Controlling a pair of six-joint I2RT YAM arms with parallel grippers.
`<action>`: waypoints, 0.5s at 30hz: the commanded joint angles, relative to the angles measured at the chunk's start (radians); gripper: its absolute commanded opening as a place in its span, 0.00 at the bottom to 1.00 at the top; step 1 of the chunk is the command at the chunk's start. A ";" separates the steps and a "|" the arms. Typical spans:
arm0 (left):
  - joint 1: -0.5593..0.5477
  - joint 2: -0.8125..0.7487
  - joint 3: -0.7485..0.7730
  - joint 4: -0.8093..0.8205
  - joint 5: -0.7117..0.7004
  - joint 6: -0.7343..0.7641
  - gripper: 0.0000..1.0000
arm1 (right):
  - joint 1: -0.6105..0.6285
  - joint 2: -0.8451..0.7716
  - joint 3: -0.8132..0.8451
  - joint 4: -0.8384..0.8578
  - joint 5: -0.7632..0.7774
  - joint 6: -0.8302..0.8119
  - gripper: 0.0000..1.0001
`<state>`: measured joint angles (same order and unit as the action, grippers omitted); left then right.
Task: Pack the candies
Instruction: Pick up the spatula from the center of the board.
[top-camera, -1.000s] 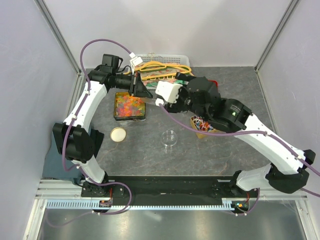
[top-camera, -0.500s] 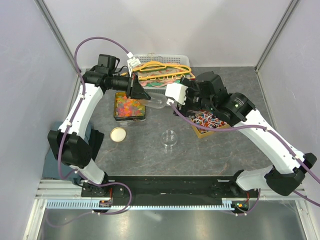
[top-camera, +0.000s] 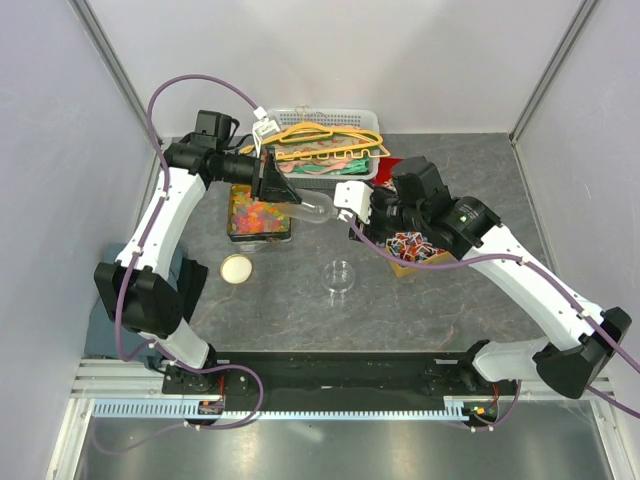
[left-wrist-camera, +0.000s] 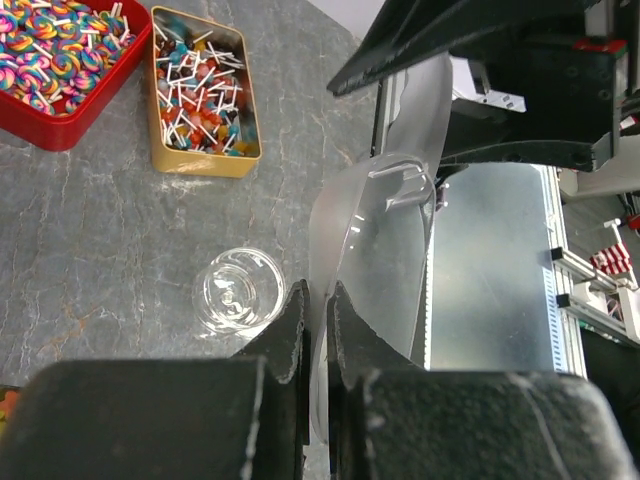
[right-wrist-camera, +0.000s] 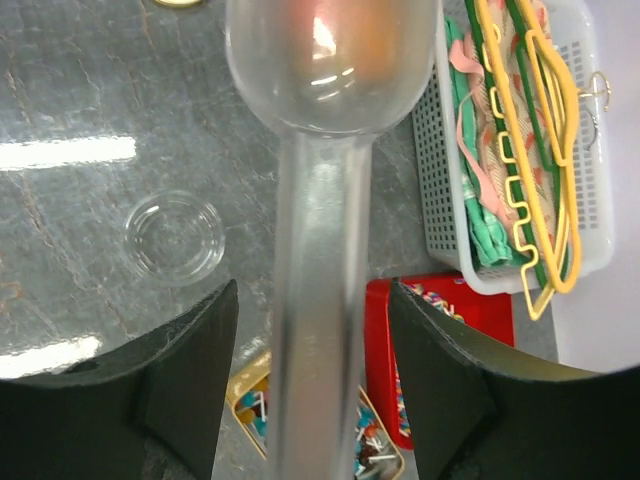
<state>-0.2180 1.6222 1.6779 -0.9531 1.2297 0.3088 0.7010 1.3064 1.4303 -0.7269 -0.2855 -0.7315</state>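
I am pinching the rim of a clear plastic scoop (top-camera: 312, 209) with my left gripper (left-wrist-camera: 318, 310), jaws nearly closed. My right gripper (right-wrist-camera: 318, 330) is closing on its handle. The candies (top-camera: 258, 213) are sitting in a tin toward the far-left corner.

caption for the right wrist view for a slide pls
Right gripper closes on a clear plastic scoop above the table, over an empty clear cup.

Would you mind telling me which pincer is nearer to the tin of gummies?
Left. The left pincer hangs over the right edge of the gummy tin, clamping a clear scoop. The right pincer is further right, over bare table, closing on the scoop's handle.
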 joint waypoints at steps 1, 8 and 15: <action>0.000 -0.027 0.000 -0.016 0.126 0.039 0.02 | -0.003 -0.052 -0.059 0.138 -0.104 0.058 0.66; 0.000 -0.013 -0.017 -0.018 0.132 0.055 0.02 | -0.017 -0.068 -0.053 0.187 -0.181 0.118 0.67; 0.002 -0.008 -0.023 -0.018 0.152 0.058 0.02 | -0.020 -0.027 -0.013 0.192 -0.216 0.138 0.64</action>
<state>-0.2146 1.6245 1.6535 -0.9646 1.2869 0.3355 0.6865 1.2545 1.3716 -0.5800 -0.4408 -0.6186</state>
